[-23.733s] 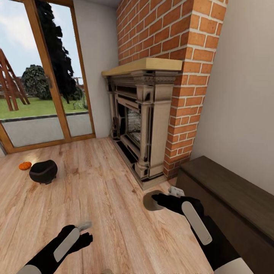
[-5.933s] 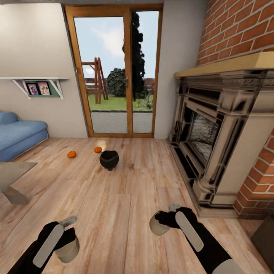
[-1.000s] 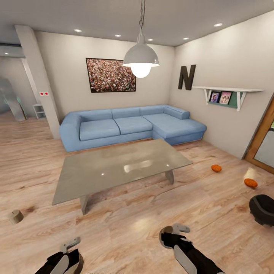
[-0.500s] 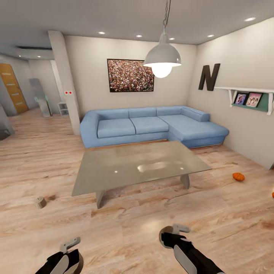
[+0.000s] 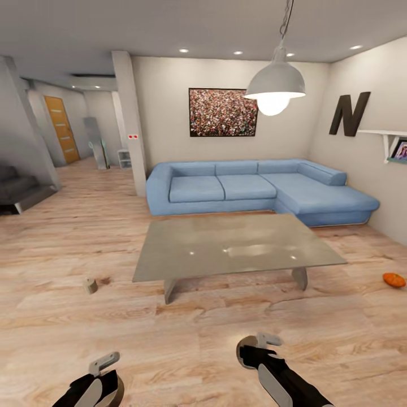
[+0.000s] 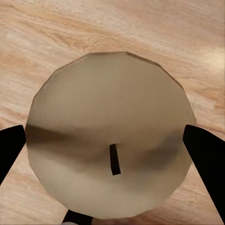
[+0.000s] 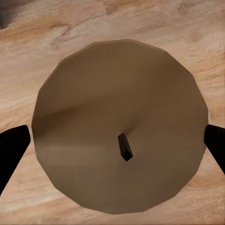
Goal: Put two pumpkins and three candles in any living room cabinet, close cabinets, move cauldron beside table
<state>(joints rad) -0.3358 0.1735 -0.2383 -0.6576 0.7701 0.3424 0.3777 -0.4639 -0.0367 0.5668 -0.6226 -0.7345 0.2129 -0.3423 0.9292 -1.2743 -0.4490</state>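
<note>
Candles: left end effector (image 6: 112, 154) clamps one (image 6: 110, 136) | right end effector (image 7: 117, 145) clamps another (image 7: 119, 124) | wall letter (image 5: 349, 114) "N"

A home living room: blue corner sofa (image 5: 254, 189), low grey table (image 5: 237, 246), pendant lamp (image 5: 275, 85), perhaps stairs (image 5: 17, 189) beyond.

- Pale wood plank floor (image 5: 68, 316) runs ahead of me.
- A blue corner sofa (image 5: 254, 189) stands against the far cream wall (image 5: 164, 113).
- Above it I see a framed picture (image 5: 223, 112); a dark letter N (image 5: 349, 114) hangs on the right-hand wall.
- A lit white pendant lamp (image 5: 275, 85) hangs from the ceiling.
- Past a pillar (image 5: 131, 121) at left, an orange door (image 5: 61, 129).
</note>
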